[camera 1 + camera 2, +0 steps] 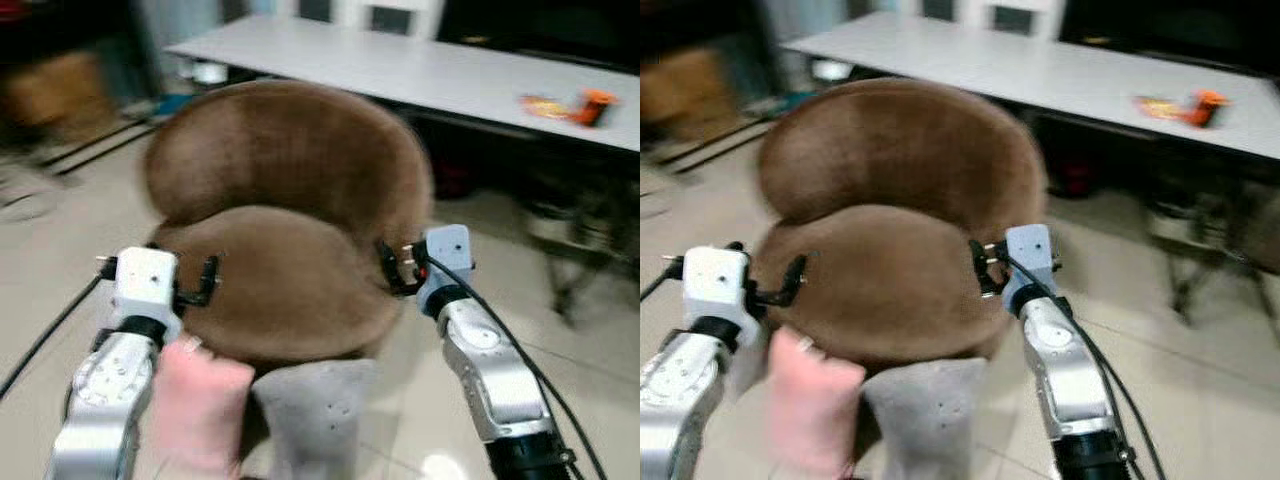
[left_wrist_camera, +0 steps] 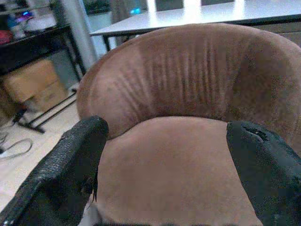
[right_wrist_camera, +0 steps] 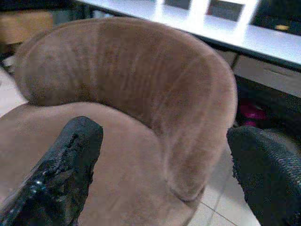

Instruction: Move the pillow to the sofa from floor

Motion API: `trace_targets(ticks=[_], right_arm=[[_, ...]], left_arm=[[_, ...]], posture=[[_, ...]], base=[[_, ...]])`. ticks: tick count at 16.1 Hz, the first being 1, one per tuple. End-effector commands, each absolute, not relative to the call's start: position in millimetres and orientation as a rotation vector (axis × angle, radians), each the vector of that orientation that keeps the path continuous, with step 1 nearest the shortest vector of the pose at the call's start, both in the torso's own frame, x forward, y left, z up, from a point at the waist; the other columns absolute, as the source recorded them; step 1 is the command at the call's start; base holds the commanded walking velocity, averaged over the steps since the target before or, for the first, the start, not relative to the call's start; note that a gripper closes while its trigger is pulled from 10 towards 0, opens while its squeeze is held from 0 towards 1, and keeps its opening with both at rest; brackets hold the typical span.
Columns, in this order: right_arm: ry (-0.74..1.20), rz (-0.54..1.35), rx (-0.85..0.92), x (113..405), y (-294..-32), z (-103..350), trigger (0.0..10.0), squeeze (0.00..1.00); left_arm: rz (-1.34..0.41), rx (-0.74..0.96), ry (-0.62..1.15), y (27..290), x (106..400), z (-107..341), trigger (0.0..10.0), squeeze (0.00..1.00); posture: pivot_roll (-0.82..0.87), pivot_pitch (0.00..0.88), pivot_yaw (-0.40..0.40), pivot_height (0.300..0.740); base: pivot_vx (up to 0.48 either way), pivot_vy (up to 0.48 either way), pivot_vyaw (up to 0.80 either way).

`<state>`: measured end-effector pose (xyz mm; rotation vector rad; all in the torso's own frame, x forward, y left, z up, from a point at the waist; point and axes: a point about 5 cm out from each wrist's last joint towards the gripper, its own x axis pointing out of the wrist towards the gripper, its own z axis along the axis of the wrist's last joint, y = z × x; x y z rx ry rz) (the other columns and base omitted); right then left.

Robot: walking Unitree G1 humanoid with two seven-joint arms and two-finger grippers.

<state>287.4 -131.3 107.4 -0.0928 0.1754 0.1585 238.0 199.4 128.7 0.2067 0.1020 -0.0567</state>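
A brown round sofa chair [image 1: 285, 200] stands right in front of me on the tiled floor. Below it, near the bottom of the left eye view, a pink pillow [image 1: 197, 405] and a grey pillow [image 1: 318, 415] stand close together against the chair's front. My left gripper [image 1: 152, 268] is raised at the seat's left edge, above the pink pillow. Its fingers [image 2: 70, 165] are open with nothing between them. My right gripper [image 1: 398, 268] hovers at the seat's right edge, its fingers [image 3: 70, 160] also open and holding nothing.
A long white table [image 1: 420, 65] runs behind the chair, with an orange object [image 1: 590, 105] at its right end. Cardboard boxes [image 2: 35, 84] and a dark shelf stand at the left. A dark-legged stool [image 1: 580, 235] stands at the right.
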Motion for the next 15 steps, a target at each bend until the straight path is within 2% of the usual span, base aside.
trace_targets(ticks=[1, 6, 7, 8, 9, 15], right_arm=[[0.162, 0.15, -0.091, 289, -133, 110, 10.0, 1.0], [0.177, 0.213, -0.02, 285, -127, 107, 10.0, 1.0], [0.186, 0.213, -0.002, 284, -127, 105, 10.0, 0.89], [0.188, 0.21, 0.009, 284, -127, 104, 10.0, 0.27], [0.186, 0.211, 0.015, 283, -127, 104, 10.0, 0.0], [0.184, 0.203, 0.022, 281, -128, 104, 10.0, 0.0]], left_arm=[[-0.05, 0.222, 0.1, 201, 238, 130, 10.0, 0.0], [-0.049, 0.28, 0.086, 204, 238, 131, 10.0, 0.0], [-0.047, 0.282, 0.084, 205, 237, 131, 10.0, 0.0], [-0.042, 0.283, 0.082, 206, 237, 131, 10.0, 0.0], [-0.04, 0.282, 0.084, 208, 236, 130, 10.0, 0.0], [-0.009, 0.259, 0.074, 214, 235, 131, 10.0, 0.0]], posture=[[-0.11, 0.0, -0.022, 0.74], [-0.11, 0.0, -0.022, 0.74], [-0.11, 0.0, -0.023, 0.735], [-0.11, 0.0, -0.024, 0.726], [-0.11, 0.0, -0.023, 0.716], [-0.11, 0.0, -0.025, 0.646]], base=[[0.0, -0.375, 0.8], [0.0, 0.0, 0.0], [0.0, 0.0, 0.0], [0.0, 0.0, 0.0], [0.0, 0.0, 0.0], [0.0, 0.0, 0.0]])
